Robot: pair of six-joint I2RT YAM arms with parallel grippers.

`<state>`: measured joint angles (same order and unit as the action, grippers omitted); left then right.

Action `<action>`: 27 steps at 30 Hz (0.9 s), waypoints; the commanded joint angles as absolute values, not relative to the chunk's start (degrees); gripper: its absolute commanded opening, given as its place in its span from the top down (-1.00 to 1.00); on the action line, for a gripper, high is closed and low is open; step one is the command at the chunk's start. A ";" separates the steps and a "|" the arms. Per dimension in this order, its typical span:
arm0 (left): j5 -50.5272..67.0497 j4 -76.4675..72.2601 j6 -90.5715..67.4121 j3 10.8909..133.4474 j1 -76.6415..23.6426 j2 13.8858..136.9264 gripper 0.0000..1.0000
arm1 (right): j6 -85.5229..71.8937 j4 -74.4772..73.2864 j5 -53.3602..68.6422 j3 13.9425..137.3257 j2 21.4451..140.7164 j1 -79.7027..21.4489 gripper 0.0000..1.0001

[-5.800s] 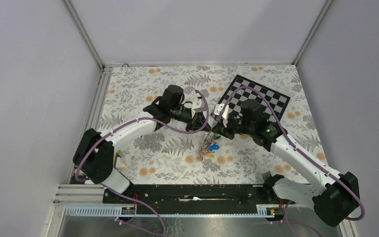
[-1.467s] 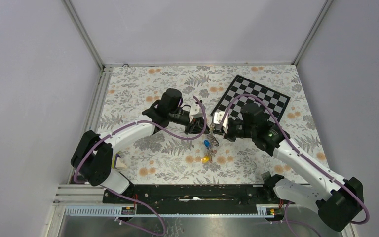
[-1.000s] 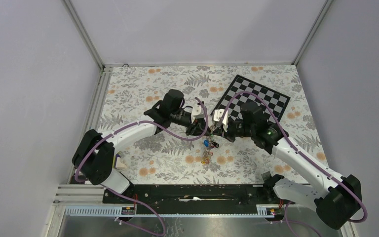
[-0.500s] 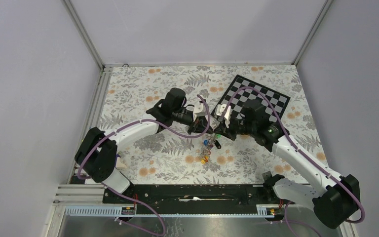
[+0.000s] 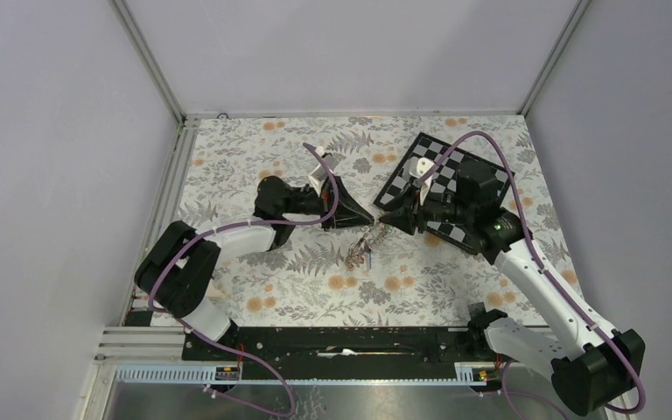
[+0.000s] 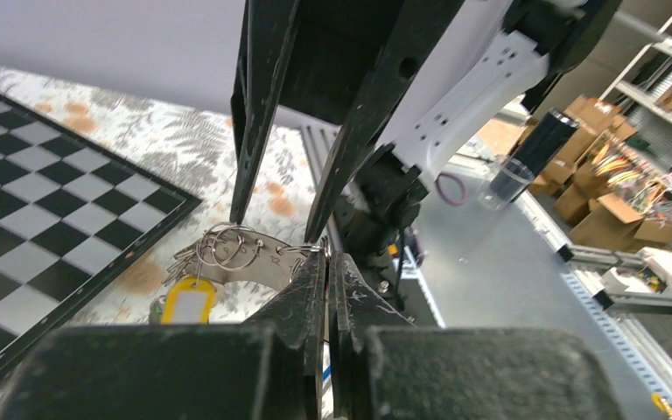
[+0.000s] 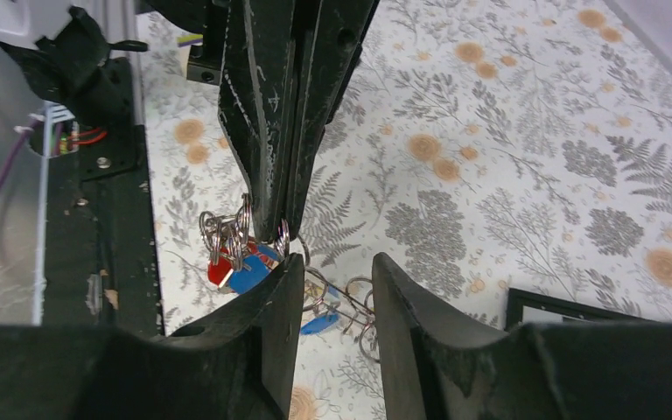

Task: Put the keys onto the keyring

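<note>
My left gripper (image 5: 369, 222) is shut on the edge of the keyring (image 6: 247, 263), a flat grey metal plate with numbered holes, and holds it above the table. Small wire rings and several keys hang from it: a yellow one (image 6: 185, 303), a red one (image 7: 220, 270) and a blue one (image 7: 250, 266). In the top view the bunch (image 5: 359, 254) dangles below both tips. My right gripper (image 5: 384, 220) is open, facing the left one tip to tip. Its fingers (image 6: 258, 114) straddle the keyring's far edge. In the right wrist view the right gripper (image 7: 331, 271) is open just in front of the left gripper's shut fingers (image 7: 271, 131).
A black-and-white chequered board (image 5: 455, 166) lies at the back right, under my right wrist, and shows in the left wrist view (image 6: 44, 201). The floral tablecloth (image 5: 254, 166) covers the table. A metal rail (image 5: 175, 175) runs along the left edge.
Both wrists have turned so the grippers now point at each other, tips nearly touching. The right wrist rose over the chequered board. The hanging keys rose slightly.
</note>
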<state>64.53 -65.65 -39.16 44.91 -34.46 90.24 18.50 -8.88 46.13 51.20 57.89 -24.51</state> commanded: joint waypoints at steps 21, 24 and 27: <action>56.83 -89.30 -56.17 40.20 -34.49 91.50 1.00 | 14.28 -5.62 60.35 53.76 59.33 -23.03 0.29; 56.71 -89.13 -56.21 40.42 -34.46 91.72 1.00 | 13.70 -4.96 60.71 53.77 60.18 -23.05 0.29; 56.79 -88.98 -56.22 40.48 -34.51 91.82 1.00 | 12.77 -3.58 60.69 53.23 60.79 -23.03 0.28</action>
<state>59.42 -82.24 -55.53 39.70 -34.48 92.01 14.55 -7.16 58.43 51.62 60.18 -23.42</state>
